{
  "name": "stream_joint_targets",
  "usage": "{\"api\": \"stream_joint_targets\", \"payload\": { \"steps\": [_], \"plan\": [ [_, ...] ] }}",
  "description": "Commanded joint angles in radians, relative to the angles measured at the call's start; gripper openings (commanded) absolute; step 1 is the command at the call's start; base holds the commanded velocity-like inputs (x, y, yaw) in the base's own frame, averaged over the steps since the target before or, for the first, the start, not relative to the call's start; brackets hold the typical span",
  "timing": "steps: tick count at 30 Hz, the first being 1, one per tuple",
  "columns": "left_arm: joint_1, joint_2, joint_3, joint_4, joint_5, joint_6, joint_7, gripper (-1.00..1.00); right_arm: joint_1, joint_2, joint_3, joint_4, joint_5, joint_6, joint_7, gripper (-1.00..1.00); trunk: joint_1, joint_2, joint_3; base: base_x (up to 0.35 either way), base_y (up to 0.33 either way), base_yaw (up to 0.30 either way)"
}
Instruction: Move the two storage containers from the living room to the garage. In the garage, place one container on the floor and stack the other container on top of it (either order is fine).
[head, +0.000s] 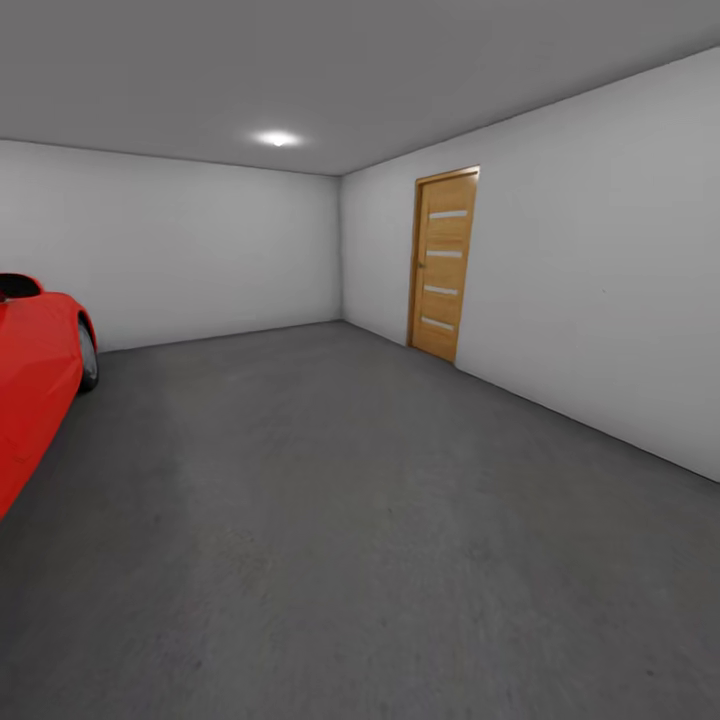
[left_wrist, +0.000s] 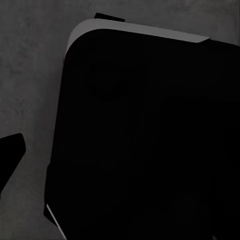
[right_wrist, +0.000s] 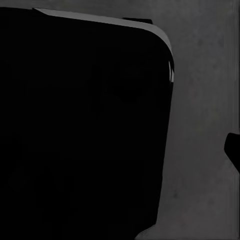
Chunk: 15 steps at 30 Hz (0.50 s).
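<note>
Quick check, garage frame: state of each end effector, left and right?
Left end effector: cannot be told; its wrist view shows a black body over the floor.
Right end effector: cannot be told; same dark body over grey floor.
</note>
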<state>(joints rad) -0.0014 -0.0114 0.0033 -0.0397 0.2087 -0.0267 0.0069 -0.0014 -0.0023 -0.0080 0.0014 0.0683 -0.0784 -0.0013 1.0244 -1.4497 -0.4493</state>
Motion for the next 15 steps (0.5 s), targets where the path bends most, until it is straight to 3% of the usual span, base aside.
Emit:
{"api": "stream_joint_targets", "payload": {
  "steps": [1,15],
  "plan": [
    [0.000,0.000,0.000,0.000,0.006,-0.002,0.001,1.00,0.000,0.000,-0.001,0.000,0.008,-0.003,0.000,1.00,0.001,0.000,-0.001,0.324,0.000,0.001],
    [0.000,-0.001,0.000,0.000,0.006,-0.004,0.001,1.00,0.000,-0.001,-0.002,0.000,0.005,-0.004,-0.001,1.00,0.001,0.000,-0.001,0.324,0.000,0.000]
  ]
}}
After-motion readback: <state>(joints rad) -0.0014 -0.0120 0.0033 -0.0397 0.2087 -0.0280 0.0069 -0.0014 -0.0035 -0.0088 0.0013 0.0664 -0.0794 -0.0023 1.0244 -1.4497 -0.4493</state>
